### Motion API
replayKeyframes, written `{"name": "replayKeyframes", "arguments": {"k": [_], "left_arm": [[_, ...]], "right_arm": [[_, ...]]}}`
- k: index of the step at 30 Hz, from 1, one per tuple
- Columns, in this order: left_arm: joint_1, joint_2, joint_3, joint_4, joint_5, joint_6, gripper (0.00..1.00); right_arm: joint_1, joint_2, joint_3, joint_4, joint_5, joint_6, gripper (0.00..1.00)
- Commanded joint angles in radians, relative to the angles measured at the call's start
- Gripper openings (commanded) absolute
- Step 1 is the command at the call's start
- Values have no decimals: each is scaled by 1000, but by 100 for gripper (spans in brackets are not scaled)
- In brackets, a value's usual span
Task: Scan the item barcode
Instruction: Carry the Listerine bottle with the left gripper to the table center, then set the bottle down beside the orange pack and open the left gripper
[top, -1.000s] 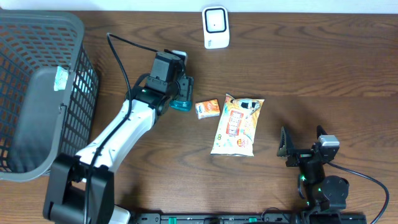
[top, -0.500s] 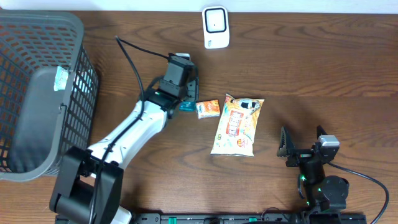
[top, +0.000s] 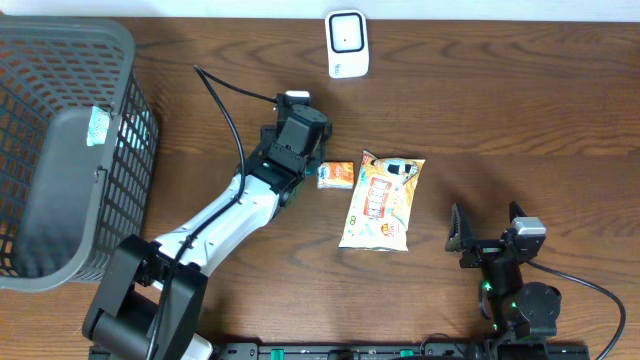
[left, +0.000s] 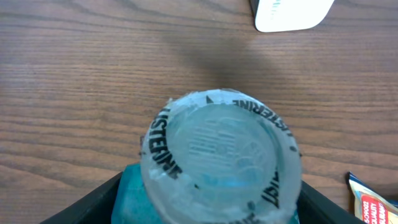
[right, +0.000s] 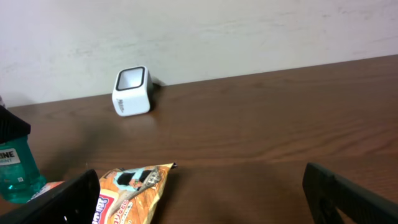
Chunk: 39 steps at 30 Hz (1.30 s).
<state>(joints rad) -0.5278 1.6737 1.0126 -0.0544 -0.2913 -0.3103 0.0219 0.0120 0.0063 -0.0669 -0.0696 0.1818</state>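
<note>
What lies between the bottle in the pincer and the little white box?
Nothing: only bare table lies between the bottle and the white box, as the left wrist view shows.

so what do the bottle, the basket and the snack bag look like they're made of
bottle: likely clear plastic, glossy; its cap is see-through, with teal liquid showing behind it.
basket: grey plastic by the look, matte; moulded open mesh walls and a thick rim.
snack bag: thin printed film, plastic or foil-lined, I cannot tell; shiny, crinkled.
</note>
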Motion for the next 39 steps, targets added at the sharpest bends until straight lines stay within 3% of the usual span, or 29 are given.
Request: {"name": "replayKeyframes", "arguments": {"k": [1,7,27,29,31,32,34,39], "left_arm": [[-11,-8,-25,-8,-40,-10,59],[-40,-8,-25,-8,-44,-10,75],[-80,-9,-25,-18,-89,-10,77],[-79,-16,-25,-15,-100,-9,81],[-79,-35,-25,-15,-134,0,85],[-79,-63,-25,-14,-164,8,93],[-76,-109,-24,-14,-190,50,99],[-9,-265,29,-90,-191,120,98]], "right_arm": [[4,-6,-1,-4,8,-7,99],[4,-6,-1,-4,8,-7,99],[4,-6,-1,-4,8,-7,99],[4,-6,-1,-4,8,-7,99],[4,-6,-1,-4,8,-7,99],[4,-6,-1,-4,8,-7,99],[4,-6,-1,-4,8,-7,99],[4,-6,-1,-4,8,-7,99]]}}
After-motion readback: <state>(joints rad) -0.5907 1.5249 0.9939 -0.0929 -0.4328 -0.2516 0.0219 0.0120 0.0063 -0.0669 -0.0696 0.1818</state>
